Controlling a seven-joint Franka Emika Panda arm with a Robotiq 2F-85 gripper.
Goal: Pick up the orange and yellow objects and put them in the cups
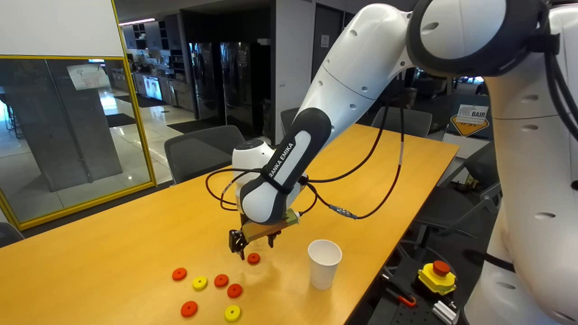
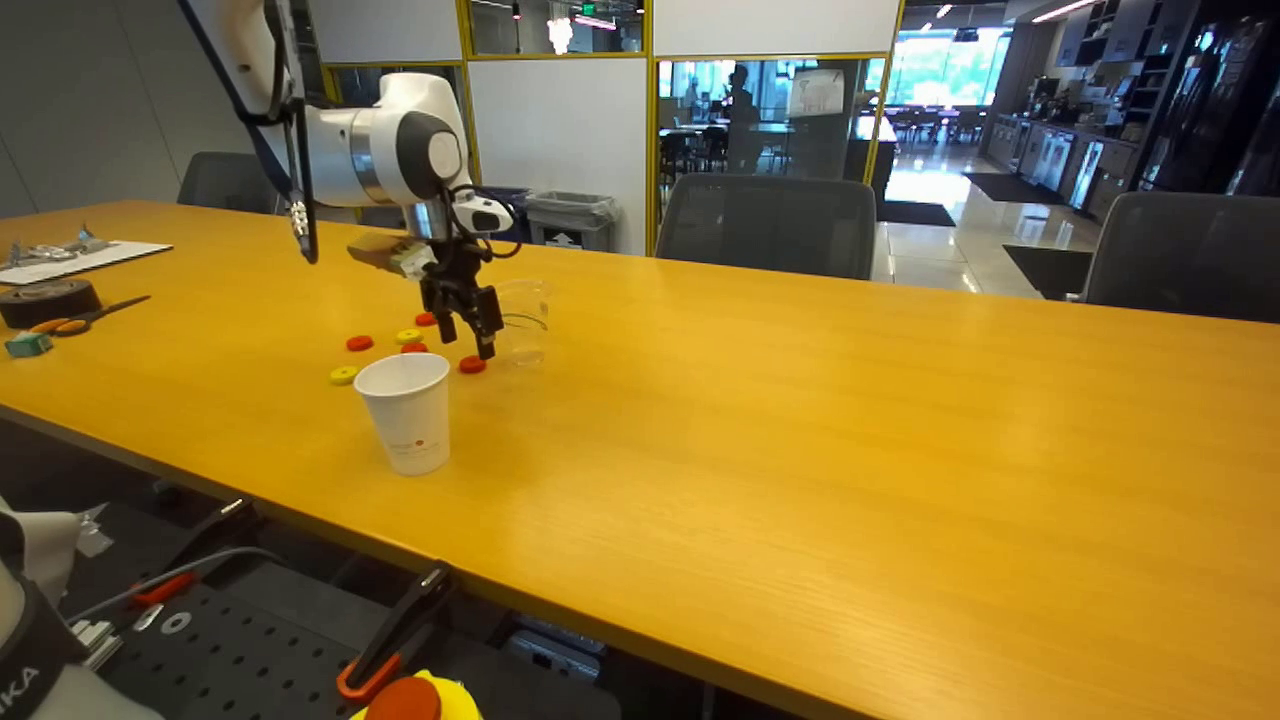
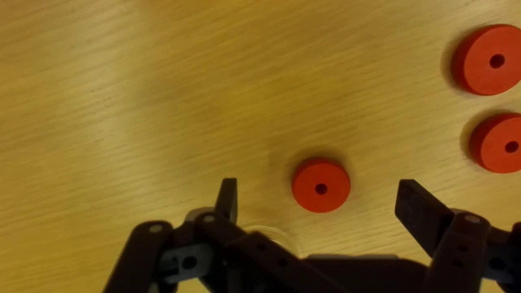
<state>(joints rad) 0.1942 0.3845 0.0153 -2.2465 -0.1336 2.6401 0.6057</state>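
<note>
In the wrist view, a red-orange disc [image 3: 321, 191] with a centre hole lies on the table between the spread fingertips of my gripper [image 3: 318, 180], touching neither. Two further red-orange discs, one of them [image 3: 490, 61] higher up, show at that view's right edge. An exterior view has the gripper [image 1: 256, 251] just above that disc [image 1: 254, 258]; several red-orange discs [image 1: 189, 309] and two yellow ones, one near the front [image 1: 232, 313], are scattered nearby. The clear cup [image 2: 528, 320] stands close beside the gripper, partly hidden by it. A white cup [image 1: 323, 271] stands upright, apart from the discs.
On the table in an exterior view lie a roll of black tape [image 2: 48, 303], scissors [image 2: 85, 320], a small green block [image 2: 28, 345] and a white board with metal items [image 2: 85, 262]. Chairs [image 2: 768, 225] line the far edge. A yellow box with a red button [image 1: 437, 277] sits off the table.
</note>
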